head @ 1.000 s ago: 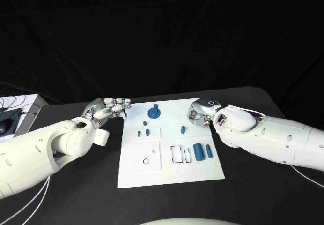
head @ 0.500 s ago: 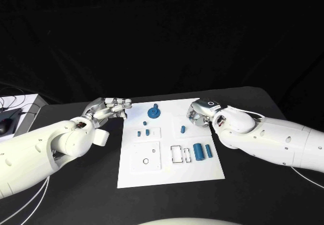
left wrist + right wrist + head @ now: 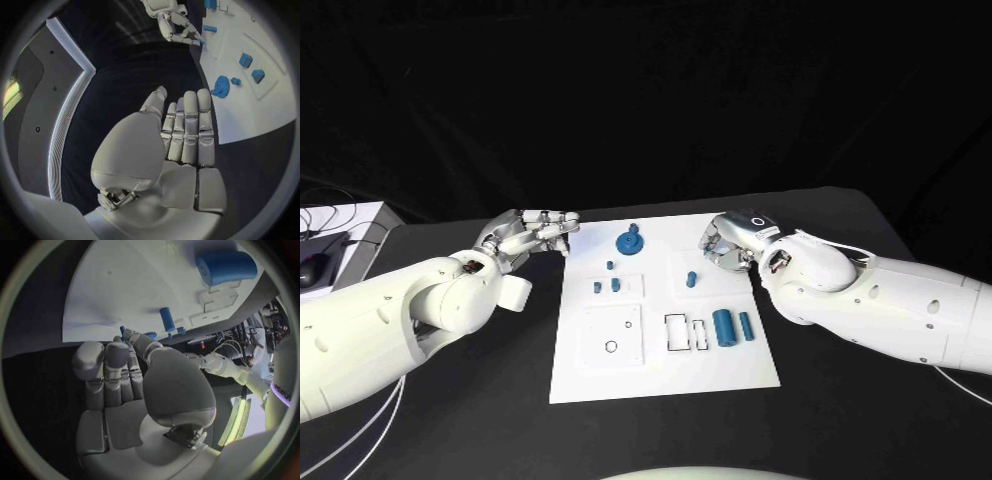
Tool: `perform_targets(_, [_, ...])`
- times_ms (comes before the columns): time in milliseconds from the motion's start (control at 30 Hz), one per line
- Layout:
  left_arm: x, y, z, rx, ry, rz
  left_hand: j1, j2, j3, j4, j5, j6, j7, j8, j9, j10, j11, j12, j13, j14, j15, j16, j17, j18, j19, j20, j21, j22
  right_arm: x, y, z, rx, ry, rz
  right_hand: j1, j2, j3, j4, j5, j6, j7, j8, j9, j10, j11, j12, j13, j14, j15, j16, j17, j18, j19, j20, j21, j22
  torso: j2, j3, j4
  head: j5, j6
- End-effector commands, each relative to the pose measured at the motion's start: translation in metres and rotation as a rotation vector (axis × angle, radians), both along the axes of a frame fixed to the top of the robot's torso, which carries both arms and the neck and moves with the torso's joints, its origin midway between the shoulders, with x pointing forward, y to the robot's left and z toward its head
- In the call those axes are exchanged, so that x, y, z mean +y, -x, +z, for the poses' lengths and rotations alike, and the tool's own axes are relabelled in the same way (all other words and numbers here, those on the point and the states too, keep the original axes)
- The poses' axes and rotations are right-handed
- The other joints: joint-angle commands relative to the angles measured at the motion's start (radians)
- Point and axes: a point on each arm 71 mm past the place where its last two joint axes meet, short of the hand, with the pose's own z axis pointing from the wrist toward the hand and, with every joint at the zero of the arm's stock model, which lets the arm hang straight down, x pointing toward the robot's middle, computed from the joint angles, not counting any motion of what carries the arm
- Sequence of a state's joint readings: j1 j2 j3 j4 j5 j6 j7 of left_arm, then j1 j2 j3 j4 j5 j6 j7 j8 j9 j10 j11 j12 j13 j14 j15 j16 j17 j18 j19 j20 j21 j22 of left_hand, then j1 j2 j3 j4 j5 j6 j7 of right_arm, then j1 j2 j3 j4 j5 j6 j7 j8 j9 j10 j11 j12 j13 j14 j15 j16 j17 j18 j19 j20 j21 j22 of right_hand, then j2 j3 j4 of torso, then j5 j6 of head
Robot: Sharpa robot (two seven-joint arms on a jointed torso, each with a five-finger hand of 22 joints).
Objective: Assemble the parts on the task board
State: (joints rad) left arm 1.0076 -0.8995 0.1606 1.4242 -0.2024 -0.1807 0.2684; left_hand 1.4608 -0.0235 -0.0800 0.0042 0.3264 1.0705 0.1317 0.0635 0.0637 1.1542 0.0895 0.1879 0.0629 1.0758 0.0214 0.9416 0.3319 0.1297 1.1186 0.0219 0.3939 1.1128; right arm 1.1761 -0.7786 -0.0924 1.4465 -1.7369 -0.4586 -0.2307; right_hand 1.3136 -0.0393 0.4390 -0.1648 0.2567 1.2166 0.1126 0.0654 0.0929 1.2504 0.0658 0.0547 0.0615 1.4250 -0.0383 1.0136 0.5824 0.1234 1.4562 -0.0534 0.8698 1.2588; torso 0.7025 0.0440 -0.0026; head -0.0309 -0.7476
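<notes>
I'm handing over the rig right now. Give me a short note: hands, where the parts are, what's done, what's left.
Left hand: holds nothing, fingers straight, at the task board's far left corner.
Right hand: holds a small blue piece, at the board's far right edge.
Parts: blue gear at the far edge; small blue pieces mid-left; one small peg near the right hand; large blue cylinder and thin one lying loose to the right.
Done: cannot tell which pieces are seated.
Left: the loose cylinders, at least.
</notes>
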Motion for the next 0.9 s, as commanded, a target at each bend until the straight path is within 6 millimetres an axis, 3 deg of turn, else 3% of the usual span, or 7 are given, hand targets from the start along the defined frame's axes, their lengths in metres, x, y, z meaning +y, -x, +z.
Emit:
perform_targets(33, [-0.001,-0.001,0.000,-0.007,0.005,-0.014,-0.001,0.000,-0.004,0.001,-0.002,-0.006,0.000,0.004,0.001,-0.010,0.000,-0.004,0.000,-0.004,0.004,-0.005,0.001,-0.002,-0.005,0.005,0.000,0.001,-0.001,0.002,0.007,-0.030,-0.059,-0.001,0.003,0.009,0.002,-0.004,-0.001,0.005,0.003,0.001,-0.003,0.020,-0.012,0.005,0.000,-0.005,-0.002,0.003,-0.001,0.015,0.004,0.000,-0.004,0.003,-0.001,0.0005,-0.0015,0.001,0.003])
perform_targets(300, [0.001,-0.003,-0.001,-0.005,0.003,-0.005,-0.001,0.001,-0.005,0.000,-0.003,-0.005,0.001,0.004,0.001,-0.012,0.001,-0.005,0.000,-0.004,0.004,-0.006,0.002,-0.002,-0.005,0.005,-0.001,0.002,-0.005,0.010,0.022,-0.029,-0.120,0.001,0.003,0.009,0.002,-0.003,0.001,0.005,0.002,0.001,-0.003,0.021,-0.012,0.004,0.000,-0.004,-0.002,0.004,-0.001,0.014,0.012,0.000,-0.020,0.024,0.000,0.0008,-0.0009,0.003,0.007])
perform_targets(533, [0.000,-0.004,-0.002,-0.007,0.006,0.001,0.000,0.001,-0.006,0.000,-0.002,-0.005,0.001,0.004,0.001,-0.014,0.001,-0.007,0.000,-0.004,0.005,-0.007,0.003,-0.001,-0.005,0.006,-0.001,0.003,0.009,0.023,0.027,0.012,-0.188,0.049,0.005,0.010,0.004,-0.005,0.002,0.005,0.003,0.001,-0.003,0.020,-0.011,0.004,0.000,-0.003,-0.002,0.003,-0.001,0.015,0.027,0.000,-0.064,0.065,0.001,0.0006,-0.0002,0.021,0.007])
perform_targets(600, [0.000,-0.004,-0.002,-0.008,0.007,0.003,-0.001,0.001,-0.007,0.000,-0.003,-0.005,0.001,0.004,0.001,-0.015,0.002,-0.009,0.000,-0.005,0.005,-0.007,0.004,-0.001,-0.006,0.006,-0.002,0.003,0.016,0.029,0.027,0.024,-0.204,0.072,0.005,0.010,0.004,-0.006,0.003,0.004,0.003,0.001,-0.003,0.019,-0.011,0.004,0.000,-0.003,-0.002,0.003,-0.002,0.016,0.028,0.000,-0.070,0.068,0.001,0.0002,0.0001,0.028,0.006])
perform_targets(900, [-0.006,-0.006,-0.002,-0.015,0.018,0.016,0.000,0.000,-0.008,0.000,-0.003,-0.004,0.001,0.005,0.001,-0.020,0.004,-0.011,0.000,-0.009,0.007,-0.010,0.005,-0.001,-0.009,0.008,-0.004,0.003,0.059,0.059,0.016,0.083,-0.236,0.207,0.002,0.016,0.000,-0.016,0.005,0.003,0.004,0.000,-0.003,0.017,-0.010,0.004,0.000,-0.003,-0.001,0.003,-0.007,0.017,0.059,0.002,-0.158,0.138,-0.001,-0.0024,-0.0003,0.082,-0.011])
